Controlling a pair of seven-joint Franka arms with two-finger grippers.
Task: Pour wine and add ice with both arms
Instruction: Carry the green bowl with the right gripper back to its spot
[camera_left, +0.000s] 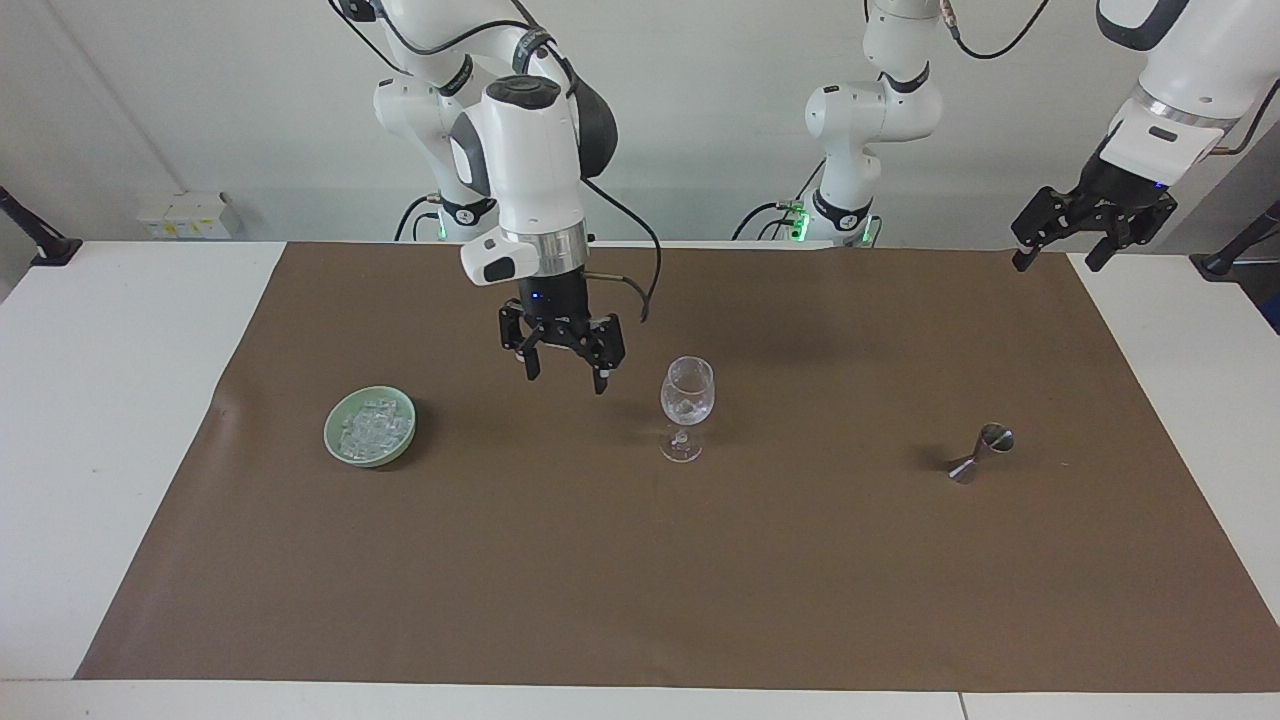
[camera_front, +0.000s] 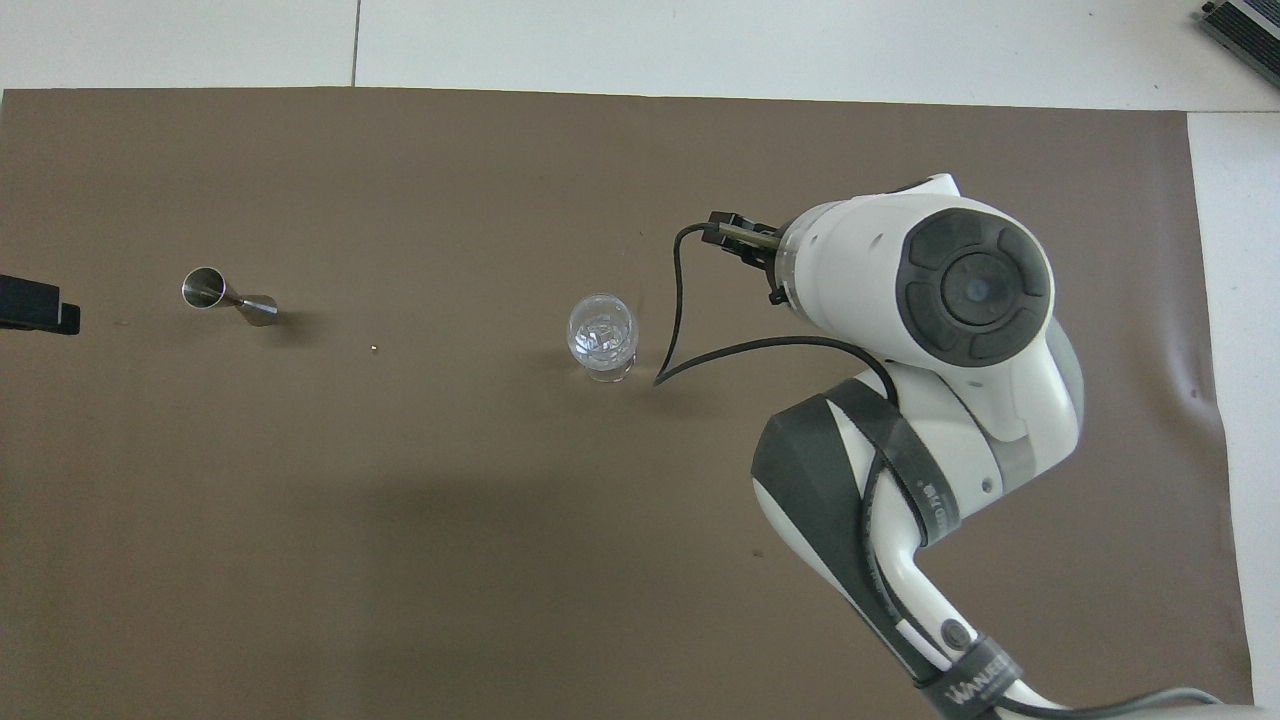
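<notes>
Clear stemmed wine glass (camera_left: 687, 405) holding ice (camera_left: 686, 405) stands beside my right gripper (camera_left: 566, 371), fingers spread, empty; left gripper (camera_left: 1058, 262) likewise, waiting.

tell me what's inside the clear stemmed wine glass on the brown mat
The clear stemmed wine glass holds a few clear ice cubes low in its bowl. No coloured wine shows in it. Nothing covers the glass; the open right gripper hangs beside it, over the mat.

The right gripper (camera_left: 567, 372) hung open over the mat between the bowl of ice (camera_left: 370, 427) and the upright wine glass (camera_left: 686, 405), holding nothing.
</notes>
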